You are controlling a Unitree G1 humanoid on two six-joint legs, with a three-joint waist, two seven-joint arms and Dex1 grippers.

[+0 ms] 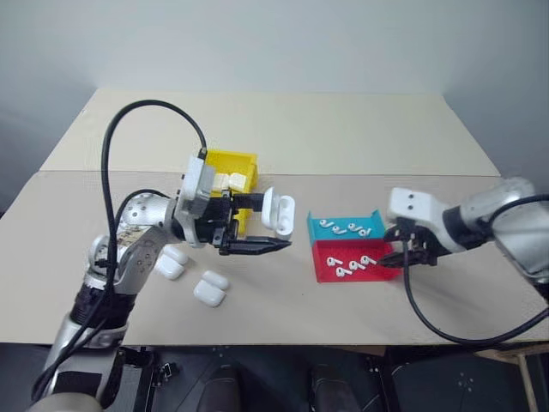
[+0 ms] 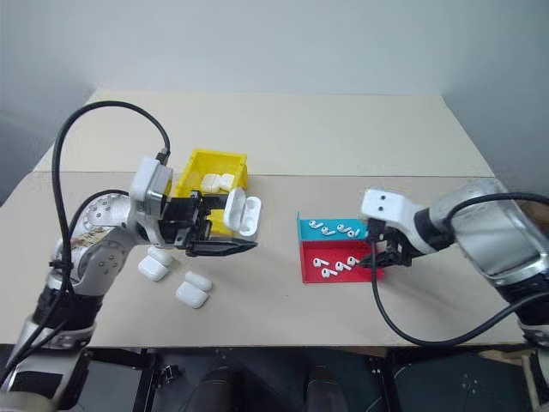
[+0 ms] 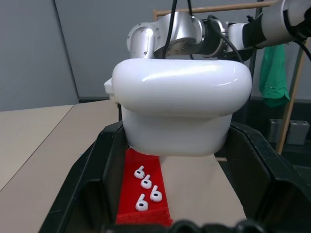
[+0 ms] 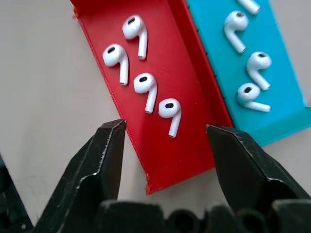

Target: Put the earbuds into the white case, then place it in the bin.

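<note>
The left gripper (image 1: 257, 225) points sideways toward the trays and is closed on the white case (image 1: 278, 211), which it holds in the air above the table (image 1: 343, 137), lid flipped open. In the left wrist view the case (image 3: 181, 109) sits wedged between the two black fingers (image 3: 92, 179), touching both. The bin (image 1: 230, 161) stands on the table at about 11 o'clock from the held case, just behind the left gripper, with a few white cases inside it, though how many is hard to make out. Two more spare cases (image 1: 210, 290) lie on the table at about 7 o'clock from the held case, both flipped open. The red tray (image 1: 352, 262) and the blue tray (image 1: 345, 227) sit side by side, touching, at about 3 to 4 o'clock from the held case, the blue one farther from the robot. The earbuds (image 4: 146, 87) lie loose in them: four in the red tray in a slanted row, and four in the blue tray (image 4: 252, 58). The right gripper (image 4: 165, 136) hangs tilted down over the near corner of the red tray, at about 4 o'clock from the tray's middle, its fingers spread apart and holding nothing, with the closest earbud lying between the two fingertips (image 4: 112, 133) but below them.
</note>
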